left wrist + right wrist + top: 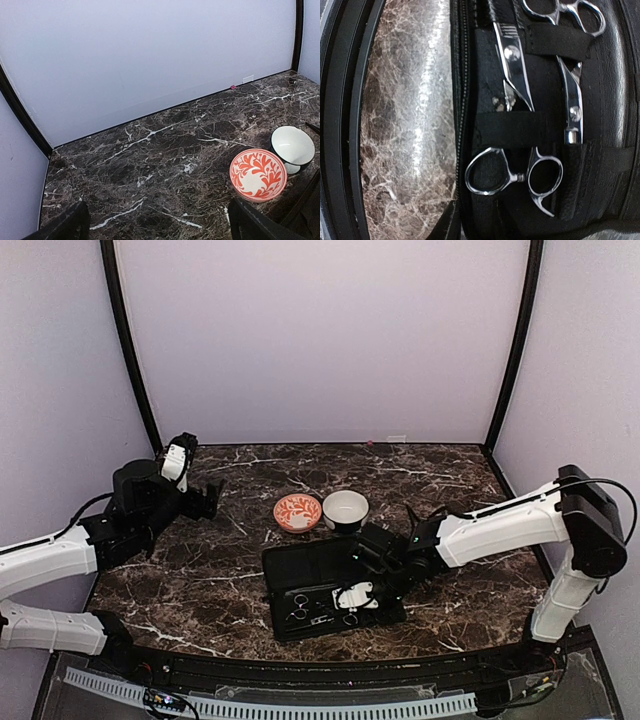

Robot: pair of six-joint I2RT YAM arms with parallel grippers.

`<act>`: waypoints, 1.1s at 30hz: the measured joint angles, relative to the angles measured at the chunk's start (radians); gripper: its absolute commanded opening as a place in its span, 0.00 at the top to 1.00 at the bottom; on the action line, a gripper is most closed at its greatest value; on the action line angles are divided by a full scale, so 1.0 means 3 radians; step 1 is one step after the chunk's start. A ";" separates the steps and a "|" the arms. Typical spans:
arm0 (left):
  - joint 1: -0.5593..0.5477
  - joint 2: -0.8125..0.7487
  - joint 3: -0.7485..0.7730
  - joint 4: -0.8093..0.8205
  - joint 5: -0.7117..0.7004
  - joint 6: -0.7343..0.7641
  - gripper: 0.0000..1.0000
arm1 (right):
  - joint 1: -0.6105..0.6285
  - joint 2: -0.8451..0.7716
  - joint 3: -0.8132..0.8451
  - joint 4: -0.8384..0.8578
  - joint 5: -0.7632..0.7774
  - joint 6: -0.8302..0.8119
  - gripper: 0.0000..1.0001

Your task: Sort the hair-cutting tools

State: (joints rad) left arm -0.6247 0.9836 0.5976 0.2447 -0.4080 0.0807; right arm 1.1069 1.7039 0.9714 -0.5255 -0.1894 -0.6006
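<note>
An open black case point(318, 570) lies at mid table with silvery scissors point(299, 607) strapped inside. Up close, one pair of scissors point(514, 75) sits under an elastic band, ring handles low in the right wrist view. A second pair of scissors point(573, 97) lies beside it, rings pointing the other way. My right gripper point(356, 596) hangs low over the case's right half; its fingers blend into the black lining, so their stance is unclear. Far left, my left gripper point(160, 227) is raised and open, holding nothing, its fingers point(252, 222) wide apart.
An orange-patterned bowl point(297, 511) and a white bowl point(345, 508) stand side by side just behind the case. Both also show in the left wrist view, orange bowl point(258, 174) and white bowl point(292, 146). Purple walls enclose the marble table point(200, 580).
</note>
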 measured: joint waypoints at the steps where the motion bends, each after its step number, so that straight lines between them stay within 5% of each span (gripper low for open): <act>1: 0.0000 0.0000 -0.0005 0.0005 0.0003 0.0047 0.01 | 0.0005 0.0013 0.0000 0.0027 0.0005 0.0000 0.87; 7: 0.0000 0.0006 -0.0027 0.0014 -0.0010 0.0211 0.01 | 0.0081 0.0013 0.0003 0.0009 -0.0001 -0.0043 1.00; 14: 0.0000 0.0173 -0.0013 -0.0067 -0.0009 0.0242 0.01 | 0.0327 -0.0037 -0.0042 -0.0014 -0.0018 -0.0051 1.00; 22: 0.0000 0.0220 -0.0015 -0.0005 -0.0247 0.0167 0.01 | 0.0393 -0.0088 -0.0074 -0.0097 -0.0061 0.0048 0.76; 33: 0.0090 0.0586 0.0242 -0.0294 -0.0357 0.0231 0.01 | -0.0698 -0.0757 0.0022 -0.0610 -0.0090 0.0083 0.70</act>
State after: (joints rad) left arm -0.5976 1.1595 0.6701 0.1566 -0.5152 0.1501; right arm 0.8974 1.4769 0.9779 -0.7086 -0.2165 -0.5758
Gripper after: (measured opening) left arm 0.989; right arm 0.317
